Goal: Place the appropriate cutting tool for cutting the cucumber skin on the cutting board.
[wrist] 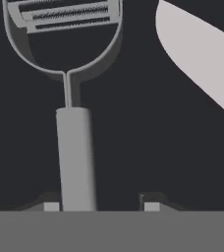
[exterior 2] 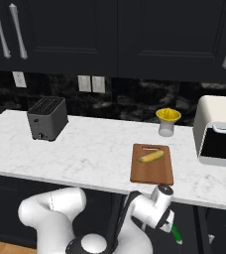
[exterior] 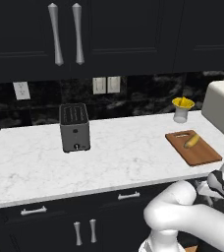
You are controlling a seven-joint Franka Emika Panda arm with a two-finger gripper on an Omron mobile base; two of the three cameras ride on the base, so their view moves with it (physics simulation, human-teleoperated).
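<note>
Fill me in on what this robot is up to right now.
The arm is working low, below the counter edge, with its claw over a peeler lying on a dark surface. The claw is open, one fingertip by the peeler's handle, nothing gripped yet. A pale knife blade lies beside the peeler. Up on the counter, the cucumber already lies on the cutting board, so the tool has yet to be brought there.
</note>
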